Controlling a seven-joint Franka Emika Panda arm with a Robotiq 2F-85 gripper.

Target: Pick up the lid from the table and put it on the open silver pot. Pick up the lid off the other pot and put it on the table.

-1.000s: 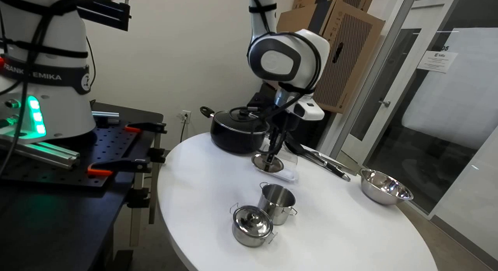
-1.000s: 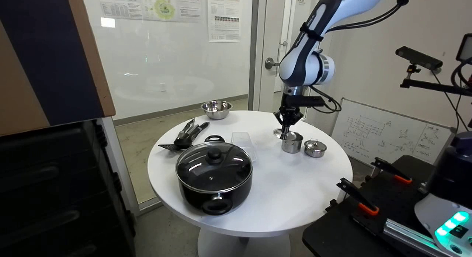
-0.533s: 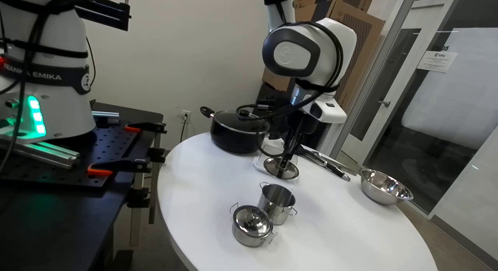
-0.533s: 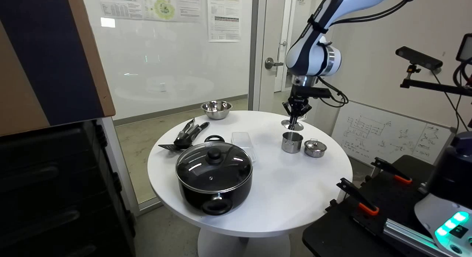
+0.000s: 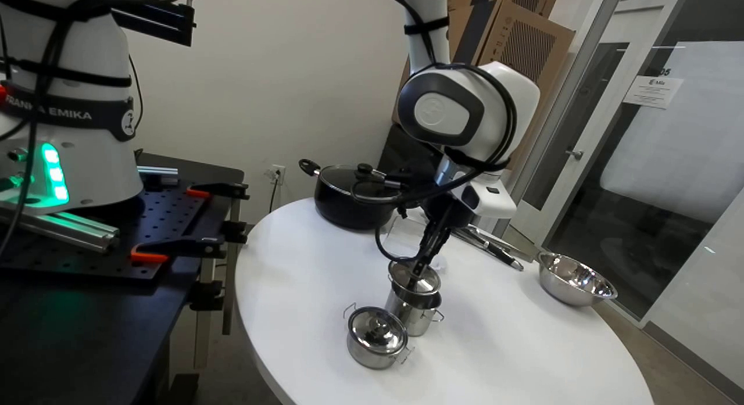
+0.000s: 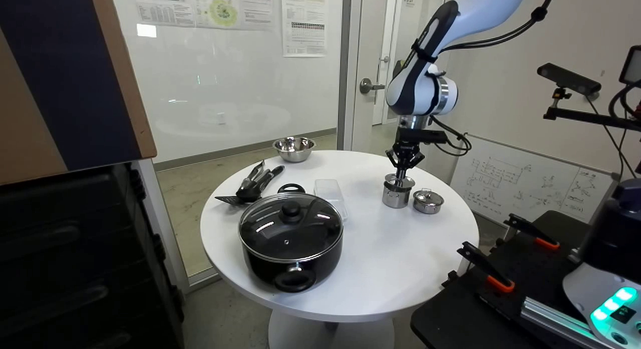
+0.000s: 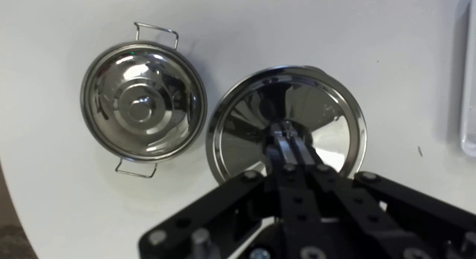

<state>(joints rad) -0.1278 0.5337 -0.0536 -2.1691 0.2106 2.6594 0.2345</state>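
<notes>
A plain pale wall is at the back, and a large round table with a plain white top fills the middle and bottom of the frame in an exterior view. At the far left is the white robot base with green lights, on a black bench with two black and orange clamps. Next, at the back of the round table, is a big black pot with a see-through lid. Low in the middle is a wide, squat pot of shiny steel, and a domed steel lid sits on it. Just beside it, to the right and higher up, stands a narrower, cup-like pot of shiny steel. Right over this pot is a round steel lid. The black gripper points down, its two fingers close together, pinching that lid in the middle. A dark gap shows under the lid's front edge; I cannot tell if its back edge touches the pot. Behind the gripper is a clear plastic box. Then come black and silver kitchen tools, with brown cardboard boxes at upper right. A shiny steel bowl sits near the table's right edge, and a white-framed glass door is at the far right.
</notes>
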